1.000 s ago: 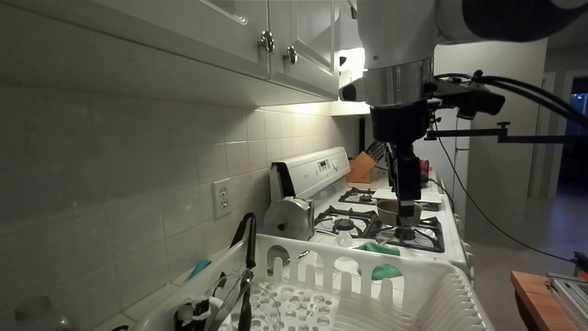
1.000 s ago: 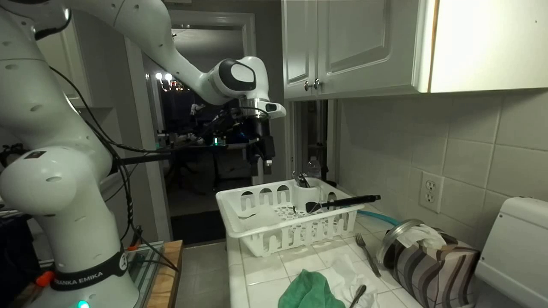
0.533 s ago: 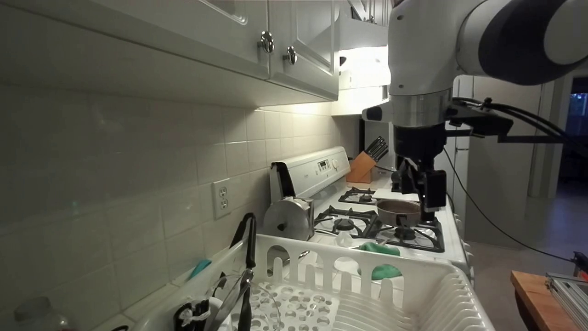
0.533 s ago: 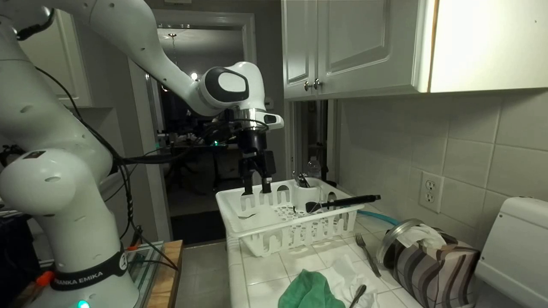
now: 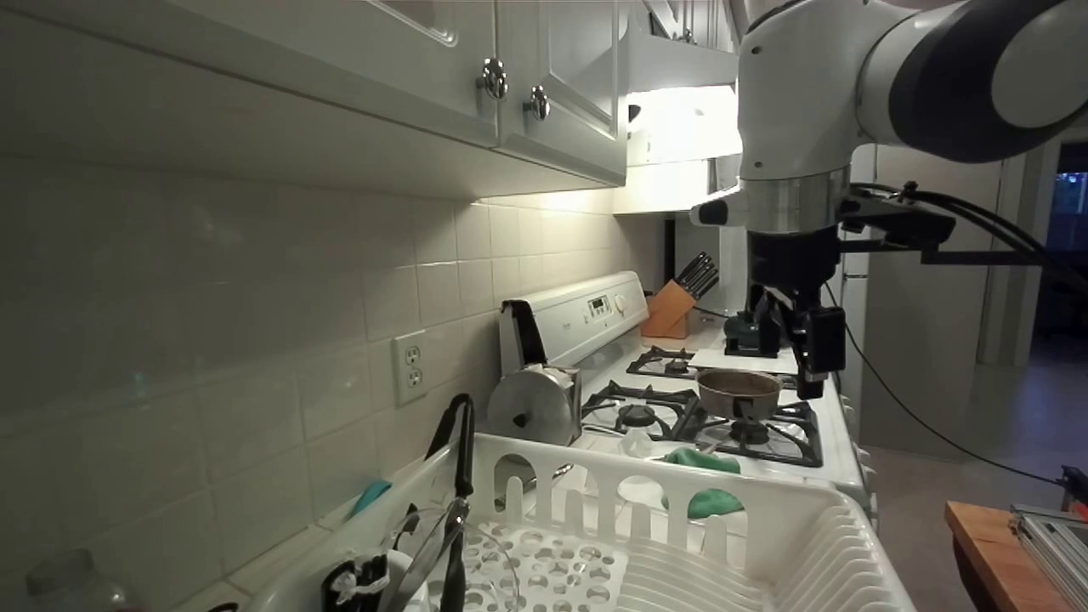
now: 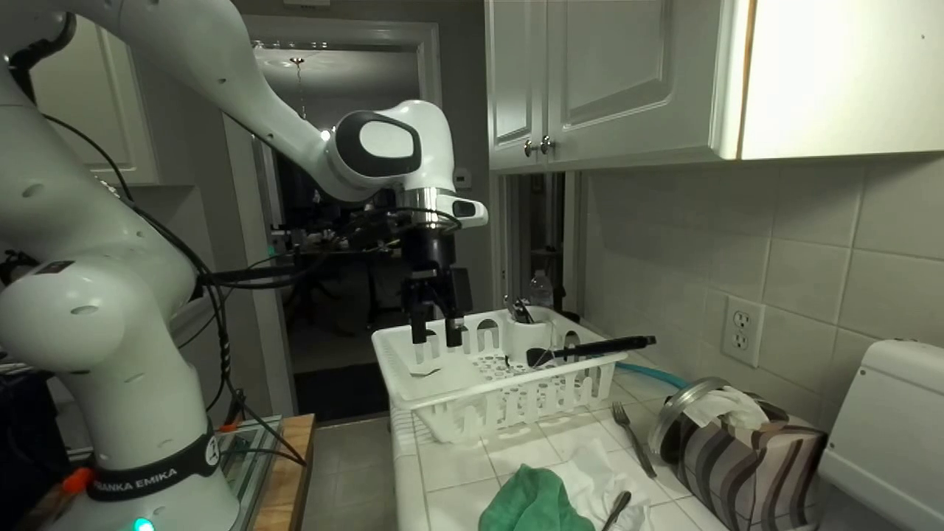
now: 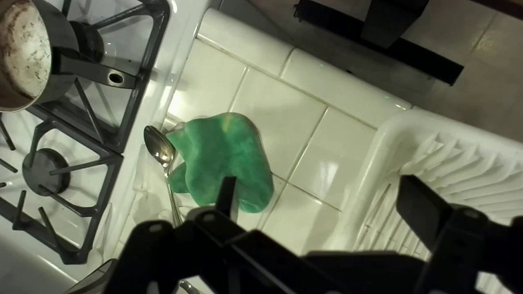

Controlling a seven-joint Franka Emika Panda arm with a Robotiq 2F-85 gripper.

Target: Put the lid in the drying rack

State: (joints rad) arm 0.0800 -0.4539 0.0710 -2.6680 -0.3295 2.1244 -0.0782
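Observation:
The lid [image 6: 682, 413] is round, silver metal. It stands tilted on edge against a striped tissue box on the counter; its flat face shows in an exterior view [image 5: 529, 412]. I cannot make it out in the wrist view. The drying rack [image 6: 509, 391] is white plastic with upright prongs, and it also shows in an exterior view [image 5: 765, 493] and in the wrist view [image 7: 367, 179]. My gripper [image 6: 436, 342] is open and empty, pointing down in the air. In the wrist view the gripper [image 7: 318, 181] spans the counter between the green cloth and the rack.
A green cloth [image 7: 229, 159] and a spoon [image 7: 159, 147] lie beside the stove. A fork [image 6: 633, 439] lies near the lid. The tissue box [image 6: 752, 457] backs the lid. A pot [image 5: 738, 395] sits on the stove. A black-handled utensil [image 6: 605, 346] rests in the rack. Cabinets [image 6: 612, 81] hang above.
My gripper has come down and moved rightward in an exterior view, away from the tiled wall. Its fingers are as far apart as a second ago. The lid and the rack have not moved.

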